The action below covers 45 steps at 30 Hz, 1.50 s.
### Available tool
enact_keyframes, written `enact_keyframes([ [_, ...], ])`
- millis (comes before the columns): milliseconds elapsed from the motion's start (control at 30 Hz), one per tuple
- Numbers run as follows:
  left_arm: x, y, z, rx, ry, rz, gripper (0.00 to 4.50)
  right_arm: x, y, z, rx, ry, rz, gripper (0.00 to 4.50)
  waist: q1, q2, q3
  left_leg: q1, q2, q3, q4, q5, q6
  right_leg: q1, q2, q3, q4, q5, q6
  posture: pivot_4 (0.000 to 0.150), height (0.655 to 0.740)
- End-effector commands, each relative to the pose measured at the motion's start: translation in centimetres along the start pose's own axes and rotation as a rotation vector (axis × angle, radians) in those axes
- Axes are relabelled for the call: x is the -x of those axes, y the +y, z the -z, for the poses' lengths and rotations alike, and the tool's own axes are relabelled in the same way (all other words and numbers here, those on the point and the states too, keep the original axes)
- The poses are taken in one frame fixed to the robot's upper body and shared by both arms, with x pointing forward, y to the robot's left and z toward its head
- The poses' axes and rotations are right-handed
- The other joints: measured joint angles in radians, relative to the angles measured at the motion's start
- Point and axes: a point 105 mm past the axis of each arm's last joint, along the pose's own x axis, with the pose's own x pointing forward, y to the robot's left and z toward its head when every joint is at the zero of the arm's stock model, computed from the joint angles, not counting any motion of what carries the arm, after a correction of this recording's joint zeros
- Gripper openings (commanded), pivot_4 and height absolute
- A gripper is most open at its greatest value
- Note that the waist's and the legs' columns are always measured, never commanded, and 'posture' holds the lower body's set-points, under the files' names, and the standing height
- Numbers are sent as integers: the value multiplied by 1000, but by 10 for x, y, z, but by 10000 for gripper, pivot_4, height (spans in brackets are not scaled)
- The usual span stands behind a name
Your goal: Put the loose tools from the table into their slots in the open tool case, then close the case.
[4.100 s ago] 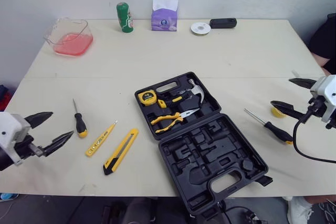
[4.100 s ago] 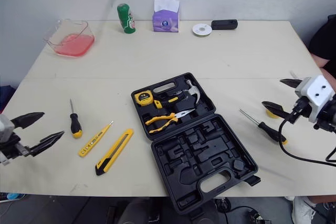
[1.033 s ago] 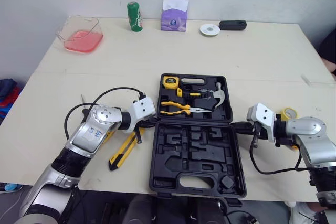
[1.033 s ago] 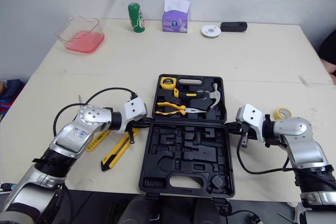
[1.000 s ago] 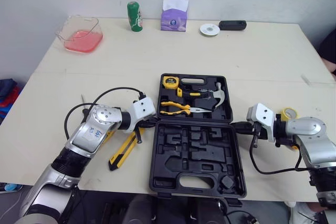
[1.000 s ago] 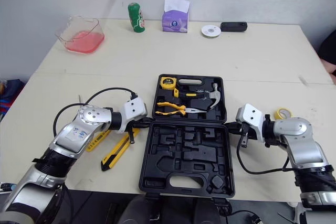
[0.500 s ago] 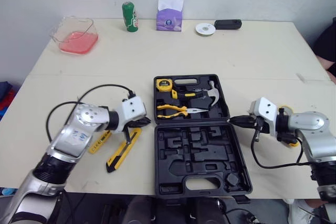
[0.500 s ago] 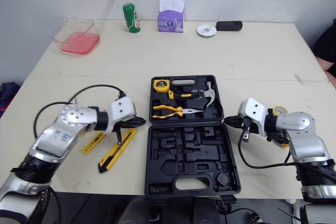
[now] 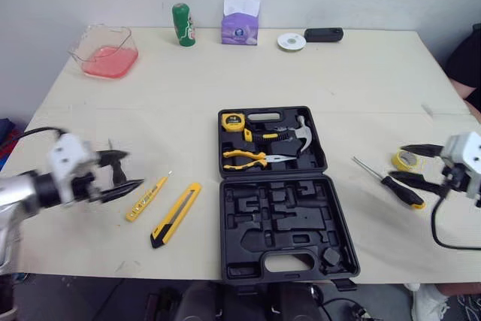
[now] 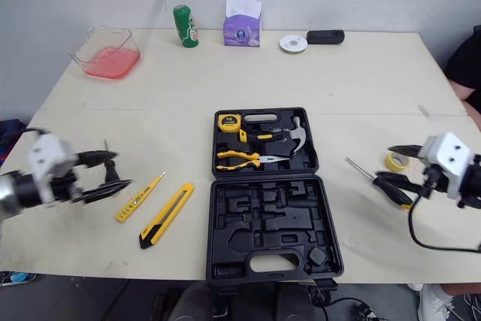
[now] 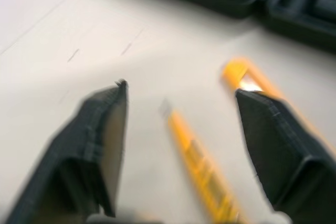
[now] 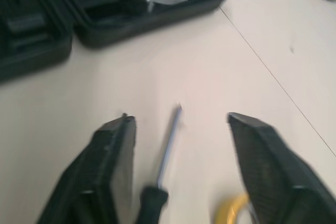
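The open black tool case (image 9: 287,223) lies mid-table; its far half holds a tape measure (image 9: 233,120), pliers (image 9: 252,158) and a hammer (image 9: 301,129). Left of it lie a yellow utility knife (image 9: 174,214) and a yellow tester screwdriver (image 9: 146,198). My left gripper (image 9: 132,169) is open just left of them, over a black-handled screwdriver (image 10: 111,173). At the right, my right gripper (image 9: 398,162) is open above another black-and-yellow screwdriver (image 9: 391,184), which lies between the fingers (image 12: 265,156) in the right wrist view.
A yellow tape roll (image 9: 406,159) lies beside the right screwdriver. Along the back edge stand a clear tub with pink liquid (image 9: 105,50), a green can (image 9: 181,24), a purple tissue box (image 9: 240,28), a disc (image 9: 291,41) and a black device (image 9: 323,34).
Both arms have drawn back from the case's sides, outward to the left and right, and their fingers now stand apart. The case sits squarer to the table edge than 4 s ago.
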Motion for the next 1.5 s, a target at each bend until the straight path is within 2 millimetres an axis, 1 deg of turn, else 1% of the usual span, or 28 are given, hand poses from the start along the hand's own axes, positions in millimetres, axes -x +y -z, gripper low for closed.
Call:
enact_keyframes([
  [33, 37, 23, 2, -48, 1, -151, 45000, 29, -14, 6, 48, 40, 96, 44280, -1, 0, 0, 0, 0, 1, 0, -1, 0, 0, 0, 0, 0, 0, 0, 1500, 7400],
  [67, 50, 30, 8, -25, 11, -204, 45000, 39, -19, 11, 43, 41, 154, 44280, 0, 0, 0, 0, 0, 1, 0, -3, 1, 0, -1, 1, 0, 0, 0, 1500, 7400],
  [133, 66, 37, 16, 0, 20, -261, 45000, 51, -26, 17, 39, 38, 223, 44280, 0, 0, 0, 1, 0, 2, 1, -5, 1, 0, -2, 2, 0, 0, 0, 1500, 7400],
  [167, 73, 38, 20, -2, 34, -281, 45000, 57, -29, 22, 27, 54, 256, 44280, -1, 0, 0, 1, 0, 2, 1, -6, 1, 0, -2, 2, 0, 0, 0, 1500, 7400],
  [200, 83, 44, 26, 6, 48, -329, 45000, 67, -31, 33, -3, 88, 302, 44280, 0, 0, 0, 1, 1, 2, 1, -7, -1, 0, -3, 3, 0, 0, 0, 1500, 7400],
  [233, 99, 53, 35, -8, 75, -417, 45000, 87, -40, 49, -44, 147, 419, 44280, 0, 0, 0, 1, 2, 2, 1, -7, -1, 0, -3, 3, -1, 0, 0, 1500, 7400],
  [267, 110, 59, 41, -20, 94, -477, 45000, 102, -44, 60, -70, 189, 502, 44280, 1, 0, 0, 1, 3, 2, 1, -8, -2, -1, -3, 3, -1, 0, -1, 1500, 7400],
  [300, 119, 63, 44, -24, 92, -518, 45000, 113, -47, 66, -99, 196, 556, 44280, 0, 0, 0, 1, 3, 2, 0, -8, -2, -1, -3, 3, -1, 0, -1, 1500, 7400],
  [333, 132, 69, 51, -10, 99, -583, 45000, 122, -45, 73, -105, 225, 571, 44280, -2, 0, 0, 1, 3, 3, 0, -9, -3, -2, -3, 3, -2, -1, -2, 1500, 7400],
  [367, 141, 72, 55, 3, 102, -622, 45000, 126, -43, 76, -104, 241, 568, 44280, -5, 0, 0, 1, 4, 4, -1, -9, -3, -2, -2, 3, -2, -1, -3, 1500, 7400],
  [500, 187, 76, 83, 99, 177, -789, 45000, 157, -38, 90, -145, 284, 656, 44280, -27, 0, 0, 2, 6, 5, -1, -10, -4, -2, -2, 3, -2, -1, -3, 1500, 7400],
  [567, 196, 76, 89, 135, 183, -827, 45000, 164, -32, 96, -162, 308, 658, 44280, -32, 0, 0, 4, 6, 6, -2, -10, -4, -1, -2, 5, -1, -1, -3, 1500, 7400],
  [633, 197, 76, 92, 153, 188, -836, 45000, 166, -25, 102, -178, 320, 654, 44280, -35, 0, 0, 7, 6, 9, -4, -13, -5, -1, -2, 8, -1, -1, -3, 1500, 7400],
  [667, 197, 76, 93, 161, 188, -840, 45000, 167, -23, 103, -185, 321, 651, 44280, -36, 0, 0, 12, 6, 12, -7, -14, -6, 1, -3, 11, -1, -1, -3, 1500, 7400],
  [767, 196, 74, 95, 175, 182, -836, 45000, 165, -19, 108, -202, 323, 644, 44280, -41, 0, 0, 15, 6, 14, -9, -15, -6, 1, -2, 13, -1, -2, -3, 1500, 7400],
  [833, 194, 70, 103, 262, 194, -825, 45000, 157, -16, 112, -184, 333, 629, 44280, -44, 0, 0, 16, 7, 15, -10, -13, -10, 1, -3, 14, 0, -2, -4, 1500, 7400],
  [867, 191, 69, 105, 276, 192, -814, 45000, 150, -15, 111, -157, 326, 615, 44280, -48, 0, 0, 16, 7, 16, -11, -13, -11, 1, -3, 14, 0, -2, -4, 1500, 7400],
  [967, 184, 69, 101, 275, 157, -796, 45000, 135, -16, 107, -153, 276, 583, 44280, -54, -2, -1, 17, 8, 17, -10, -14, -11, 1, -2, 13, 0, -2, -4, 1500, 7400],
  [1100, 177, 70, 96, 260, 138, -773, 45000, 127, -19, 99, -147, 228, 553, 44280, -53, -2, -1, 17, 8, 19, -10, -15, -11, 0, -3, 14, 0, -2, -4, 1500, 7400],
  [1200, 162, 67, 85, 244, 97, -725, 45000, 108, -27, 78, -142, 96, 509, 44280, -54, -2, -1, 18, 8, 20, -10, -15, -11, 0, -3, 14, 0, -2, -4, 1500, 7400],
  [1267, 151, 64, 78, 240, 77, -688, 45000, 92, -25, 65, -150, 6, 443, 44280, -52, -2, -2, 18, 8, 20, -10, -15, -11, 0, -3, 15, 1, -2, -4, 1500, 7400],
  [1333, 138, 59, 72, 264, 85, -648, 45000, 69, -18, 47, -151, -102, 352, 44280, -50, -3, -2, 18, 10, 19, -10, -16, -12, 0, -3, 15, 1, -2, -4, 1500, 7400],
  [1400, 130, 56, 71, 339, 117, -653, 45000, 51, -12, 26, -121, -217, 296, 44280, -48, -3, -2, 18, 11, 19, -10, -17, -13, 0, -3, 15, 0, -1, -6, 1500, 7400],
  [1433, 127, 55, 70, 374, 127, -663, 45000, 46, -11, 19, -109, -252, 285, 44280, -47, -3, -2, 18, 12, 19, -10, -17, -13, 0, -2, 14, 0, -1, -6, 1500, 7400],
  [1500, 111, 51, 53, 386, 64, -605, 45000, 29, -9, 3, -68, -299, 256, 44280, -45, -3, -2, 17, 11, 20, -9, -17, -13, 0, -2, 14, 0, -1, -6, 1500, 7400],
])
